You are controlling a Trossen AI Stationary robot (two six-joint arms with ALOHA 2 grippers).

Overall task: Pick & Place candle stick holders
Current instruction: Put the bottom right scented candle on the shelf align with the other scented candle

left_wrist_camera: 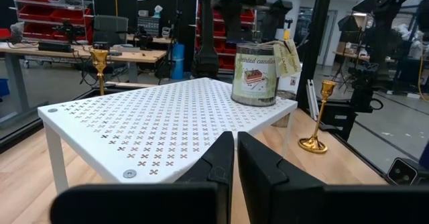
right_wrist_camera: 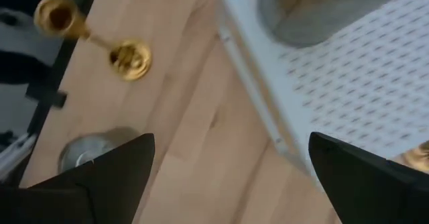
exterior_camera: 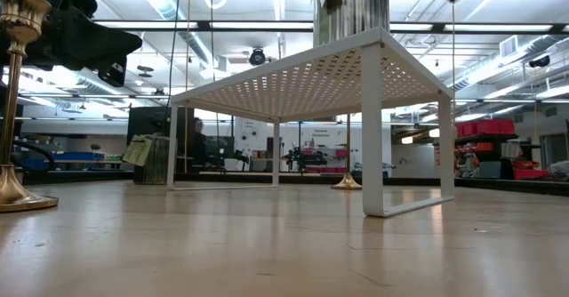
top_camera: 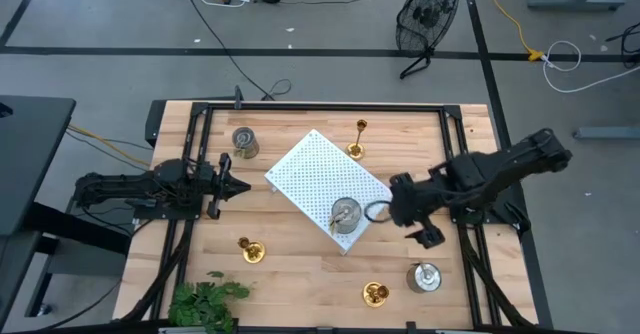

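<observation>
Three brass holders [top_camera: 251, 251] and three silver ones [top_camera: 345, 214], one on the board [top_camera: 322, 181]; left pincer [top_camera: 244, 185] closed, right pincer [top_camera: 398, 217] open.

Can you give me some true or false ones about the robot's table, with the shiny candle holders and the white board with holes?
1. A squat silver-grey cylindrical holder stands on the white perforated rectangular board. True.
2. All three shiny brass holders stand on the board. False: the three brass holders are all on the wooden table, off the board.
3. The right gripper is open, beside the board's corner near the holder. True.
4. The left gripper holds a brass holder. False: it is shut on nothing, pointing at the board.
5. The green leafy plant sits in the middle of the board. False: it is at the table's edge.
</observation>
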